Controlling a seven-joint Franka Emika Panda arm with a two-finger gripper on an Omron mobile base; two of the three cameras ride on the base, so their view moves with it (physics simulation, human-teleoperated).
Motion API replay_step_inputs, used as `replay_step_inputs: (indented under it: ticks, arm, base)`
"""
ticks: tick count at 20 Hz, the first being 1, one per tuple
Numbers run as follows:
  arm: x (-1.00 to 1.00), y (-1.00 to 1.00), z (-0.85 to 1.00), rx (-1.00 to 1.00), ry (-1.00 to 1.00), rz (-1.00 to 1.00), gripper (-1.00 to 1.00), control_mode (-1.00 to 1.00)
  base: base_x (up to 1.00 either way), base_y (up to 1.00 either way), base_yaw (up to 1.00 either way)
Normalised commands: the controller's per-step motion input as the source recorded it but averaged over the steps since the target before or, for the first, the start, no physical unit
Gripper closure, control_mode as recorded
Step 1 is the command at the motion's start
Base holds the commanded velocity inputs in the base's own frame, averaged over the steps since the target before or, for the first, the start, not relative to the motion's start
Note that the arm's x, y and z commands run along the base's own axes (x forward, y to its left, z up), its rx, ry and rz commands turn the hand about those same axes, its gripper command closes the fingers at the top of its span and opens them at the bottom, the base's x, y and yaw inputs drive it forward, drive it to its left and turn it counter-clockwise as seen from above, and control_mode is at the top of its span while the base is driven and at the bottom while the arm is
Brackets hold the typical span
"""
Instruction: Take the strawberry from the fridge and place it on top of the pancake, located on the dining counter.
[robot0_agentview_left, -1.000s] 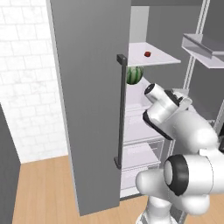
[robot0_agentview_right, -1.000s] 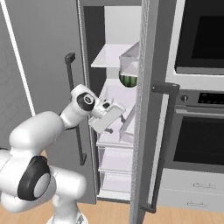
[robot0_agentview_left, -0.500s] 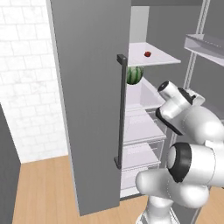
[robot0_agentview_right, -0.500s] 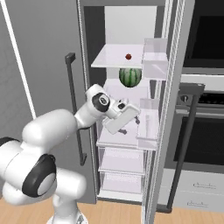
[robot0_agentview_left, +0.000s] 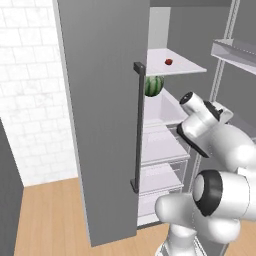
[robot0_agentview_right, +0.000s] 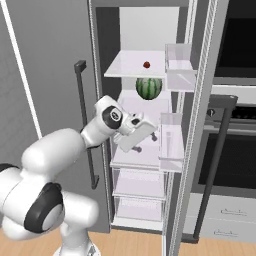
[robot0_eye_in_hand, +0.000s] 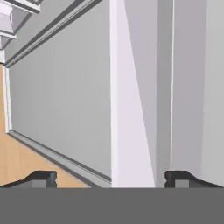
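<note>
Strawberry on shelf — gripper open, empty

No lettering, labels, brand marks, numbers or signs can be read anywhere in this kitchen scene: the grey fridge doors and white shelves are plain and unmarked, and the oven front beside them has a control panel with nothing readable on it.
</note>
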Motion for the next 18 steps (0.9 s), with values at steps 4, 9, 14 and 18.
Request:
replay_step_inputs:
  ticks: [4,9,14,18]
  arm:
    - [0.0,1.0,0.03,0.19,-0.19,-0.11,-1.0,-1.0]
    - [-0.1,1.0,0.0,0.49,-0.23,-0.1,-1.0,-1.0]
    - [-0.38,1.0,0.0,0.63,-0.19,-0.09,-1.0,-1.0]
    - [-0.91,0.77,0.06,0.33,-0.09,-0.2,-1.0,-1.0]
  base:
    - [0.0,0.0,0.0]
    - [0.0,0.0,0.0]
    - [0.0,0.0,0.0]
    - [0.0,0.0,0.0]
